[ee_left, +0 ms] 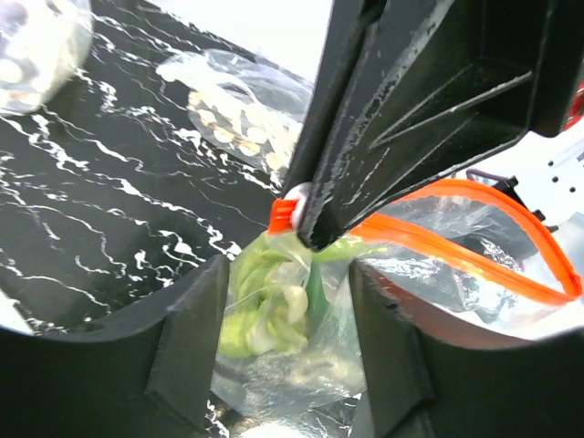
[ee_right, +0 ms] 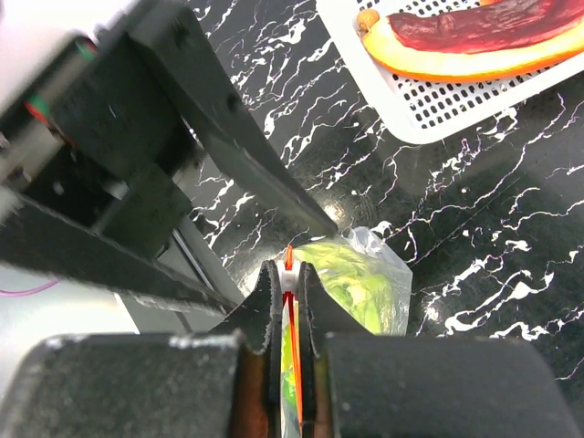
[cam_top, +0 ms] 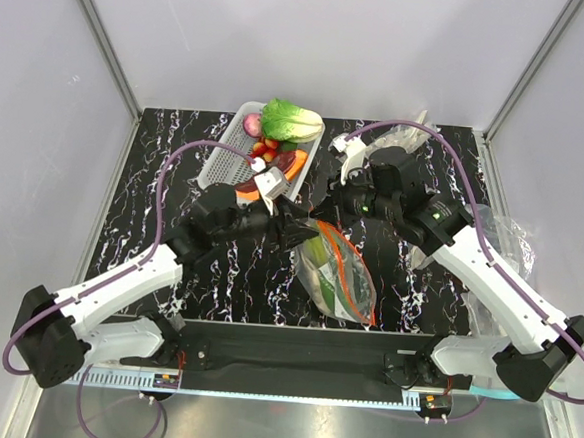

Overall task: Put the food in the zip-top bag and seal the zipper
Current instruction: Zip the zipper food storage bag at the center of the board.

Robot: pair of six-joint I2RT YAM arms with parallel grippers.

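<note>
Two arms reach in from the near edge and meet over the middle of the black marbled table [cam_top: 144, 179]. Nearest to us hangs the zip-top bag [cam_top: 343, 283], held up above the table, with green and whitish toy vegetables [ee_left: 260, 306] inside. Any print on the pouch is too small to read. Its red-orange zipper [ee_left: 456, 260] runs along the right-hand edge, and the two strips bow apart there, so the mouth gapes. At the zipper's far end the left gripper [ee_left: 287, 310] is released, fingers spread to either side of the plastic. Right beside it, the right gripper [ee_right: 288, 274] is clenched on the very end of the strip. Beyond them, a white perforated basket [cam_top: 219, 159] holds an orange-and-maroon slice [ee_right: 474, 41] and a leafy cabbage [cam_top: 291, 121]. Farthest back sits a wrinkly clear bag [cam_top: 403, 137].
</note>
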